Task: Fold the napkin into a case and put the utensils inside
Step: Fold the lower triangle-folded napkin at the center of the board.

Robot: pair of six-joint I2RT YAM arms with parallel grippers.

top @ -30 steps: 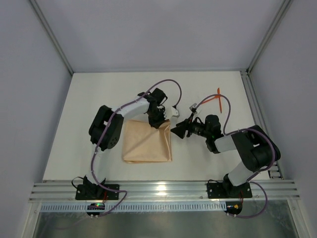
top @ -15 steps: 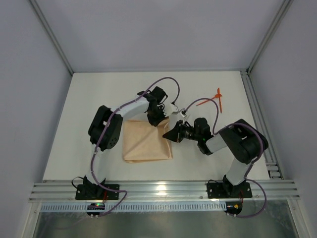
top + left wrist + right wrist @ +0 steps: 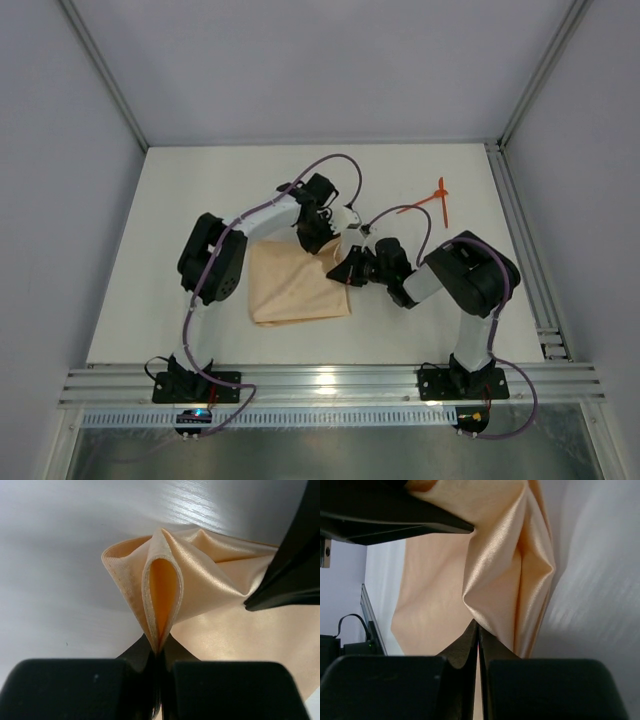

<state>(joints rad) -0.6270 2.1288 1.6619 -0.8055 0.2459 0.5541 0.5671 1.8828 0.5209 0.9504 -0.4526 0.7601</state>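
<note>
Napkin point(image 3: 295, 285) lies mid-worktop; utensils point(image 3: 438, 196) well apart, far right. Left jaws and right jaws each clamped on its bunched right edge. Advise carrying the fold across level, in step, without slack.

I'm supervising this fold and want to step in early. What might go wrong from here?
1. Both the left gripper and right gripper pinch the napkin along the same edge, close together; they may bump as they move.
2. Each holds only a thin fold, so the shiny cloth might slip free.
3. The right arm's purple cable loops near the utensils and might drag them.
</note>
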